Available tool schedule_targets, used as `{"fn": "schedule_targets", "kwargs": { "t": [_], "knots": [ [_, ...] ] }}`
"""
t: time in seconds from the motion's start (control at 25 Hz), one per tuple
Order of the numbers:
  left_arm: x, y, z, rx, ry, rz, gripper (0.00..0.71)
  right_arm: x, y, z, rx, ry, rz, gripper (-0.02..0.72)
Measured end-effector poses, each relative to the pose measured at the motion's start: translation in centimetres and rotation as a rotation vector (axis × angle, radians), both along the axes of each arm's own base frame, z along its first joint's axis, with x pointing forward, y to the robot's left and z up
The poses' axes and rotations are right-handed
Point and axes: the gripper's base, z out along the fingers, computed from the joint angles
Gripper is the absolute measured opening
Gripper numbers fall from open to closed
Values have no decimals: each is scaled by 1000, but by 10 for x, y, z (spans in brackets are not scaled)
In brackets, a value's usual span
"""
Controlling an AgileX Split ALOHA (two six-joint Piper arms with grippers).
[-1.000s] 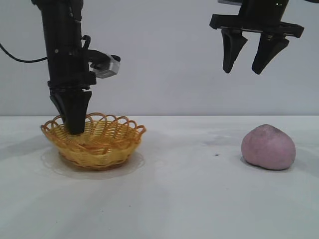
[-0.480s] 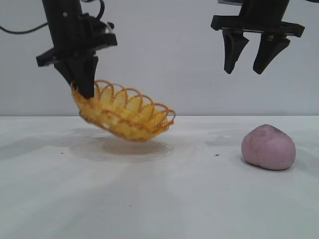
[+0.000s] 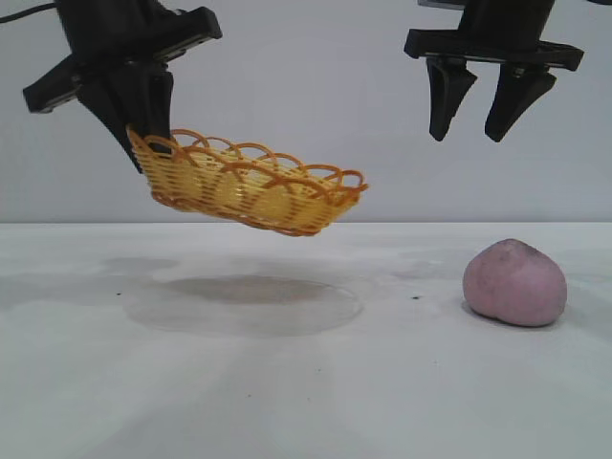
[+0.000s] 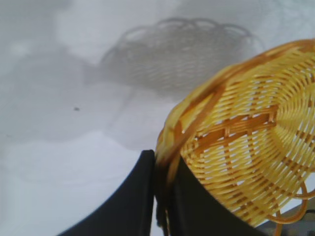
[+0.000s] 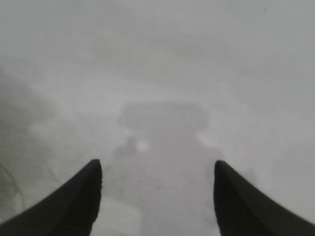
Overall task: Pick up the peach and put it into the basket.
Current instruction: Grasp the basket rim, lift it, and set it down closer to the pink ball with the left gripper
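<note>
Two grippers: our left gripper [image 3: 143, 129] pinches the basket [image 3: 253, 191] rim, carrying it aloft toward the peach [image 3: 514, 283]; right gripper [image 3: 490, 100] hangs open, empty.

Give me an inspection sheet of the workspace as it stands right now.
Surface: white table, faint stains and a few dark specks.
Basket: off the table, tilted, empty, hanging by its rim from the left gripper; its shadow lies on the table below.
Peach: resting on the table at the right side of the exterior view, untouched, apart from both grippers.
Clutter: nothing seen.
Left gripper: shut on the basket rim, fingers pinching the weave.
Right gripper: open, empty, hanging high above the table, up and slightly left of the peach.
Cables: one dark cable at the left arm.
Surroundings: plain pale wall.
</note>
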Motion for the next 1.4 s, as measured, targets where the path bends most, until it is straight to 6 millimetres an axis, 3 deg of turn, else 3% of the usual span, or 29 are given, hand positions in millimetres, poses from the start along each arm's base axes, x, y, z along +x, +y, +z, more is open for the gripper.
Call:
{"fn": "schedule_targets", "kwargs": {
  "t": [0.2,0.48,1.2,1.24,1.32,1.4],
  "knots": [
    [-9,1,-20,-42,-12,60,0,0,0,0,0,0,0,421],
    [-6,-1,-38,-47,-23,35,0,0,0,0,0,0,0,421],
    [-1,-3,-52,-52,-36,58,0,0,0,0,0,0,0,421],
    [-1,-3,-52,-52,-38,55,70,0,0,0,-1,2,0,421],
    [-1,-3,-52,-51,-45,44,70,0,0,0,-2,6,0,421],
    [-1,-3,-52,-51,-48,39,144,-1,0,0,-2,8,1,421]
  ]
}}
